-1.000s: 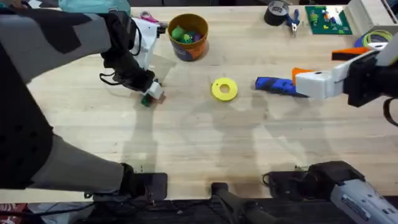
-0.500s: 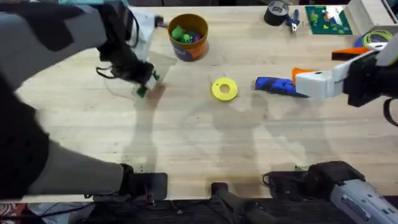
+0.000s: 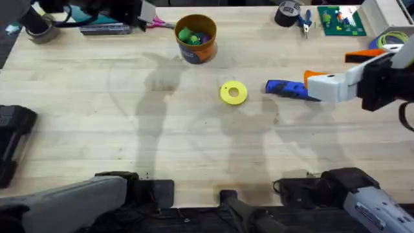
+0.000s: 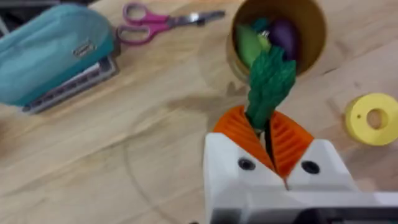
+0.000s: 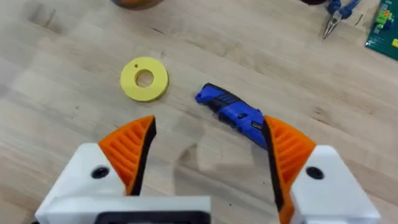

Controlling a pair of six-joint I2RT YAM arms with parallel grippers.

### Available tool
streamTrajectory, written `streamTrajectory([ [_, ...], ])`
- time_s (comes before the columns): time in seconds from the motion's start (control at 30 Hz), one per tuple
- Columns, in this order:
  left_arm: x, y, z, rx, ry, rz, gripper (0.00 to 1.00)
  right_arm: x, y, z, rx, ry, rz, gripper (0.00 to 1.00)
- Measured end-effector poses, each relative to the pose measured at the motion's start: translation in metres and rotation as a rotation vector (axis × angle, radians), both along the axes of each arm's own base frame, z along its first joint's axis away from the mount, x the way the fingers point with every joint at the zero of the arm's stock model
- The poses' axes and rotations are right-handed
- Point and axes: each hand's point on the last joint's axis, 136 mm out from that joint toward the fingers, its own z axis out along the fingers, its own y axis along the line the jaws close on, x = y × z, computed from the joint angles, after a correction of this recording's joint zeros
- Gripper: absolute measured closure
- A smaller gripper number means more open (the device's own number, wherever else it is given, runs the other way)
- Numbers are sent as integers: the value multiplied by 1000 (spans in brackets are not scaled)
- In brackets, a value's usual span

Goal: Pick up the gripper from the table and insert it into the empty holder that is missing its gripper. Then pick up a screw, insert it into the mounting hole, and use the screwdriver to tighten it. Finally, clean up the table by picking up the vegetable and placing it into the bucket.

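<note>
Left gripper (image 4: 268, 134) is clamped on the vegetable (image 4: 268, 87): I see the orange pads pressed together with the green leafy piece standing out from between them, its long axis running straight on from the fingers. It is off the table, carried in the air.

What my next move turns on is how the vegetable lies to the bucket (image 4: 316, 31). From the left wrist camera the leaf's far end overlaps the bucket's near rim, with the open mouth just beyond it, so the bucket lies straight ahead along the line the fingers already point. I judge the piece is at the edge, not yet over the middle; I'd push a little further forward before letting go, or it may catch the rim and drop outside. Green and purple toys already sit inside.

Overhead, the bucket (image 3: 196, 39) stands at the far side of the table, left of centre, so the left arm is the nearer one.

Right gripper (image 5: 205, 158) hangs spread wide and empty over the screwdriver (image 5: 233, 112), which lies flat and slanted on the wood, one end reaching in front of one orange pad. A yellow ring (image 5: 144, 78) lies just beside it, apart. Pink scissors (image 4: 158, 23) and a teal pouch (image 4: 53, 50) lie on the table near the bucket.
</note>
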Motion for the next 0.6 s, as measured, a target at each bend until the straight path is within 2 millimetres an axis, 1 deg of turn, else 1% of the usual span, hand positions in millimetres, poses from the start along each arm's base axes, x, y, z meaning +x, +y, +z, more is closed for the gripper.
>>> streamTrajectory([
  [0.1, 9, -13, -2, -22, -15, -37, 983, 0, 0, 0, 0, 0, 0, 6],
  [0.23, 31, -39, -15, -40, -33, -94, 983, 0, 0, 0, 0, 0, 0, 6],
  [0.33, 52, -57, -33, -64, -38, -122, 983, 0, 0, 0, 0, 0, 0, 6],
  [0.43, 72, -67, -52, -81, -36, -127, 983, 0, 0, 0, 0, 0, 0, 6],
  [0.5, 82, -72, -67, -91, -32, -131, 983, 0, 0, 0, 0, 0, 0, 6],
  [0.6, 92, -82, -88, -98, -15, -144, 983, 0, 0, 0, 0, 0, 0, 6],
])
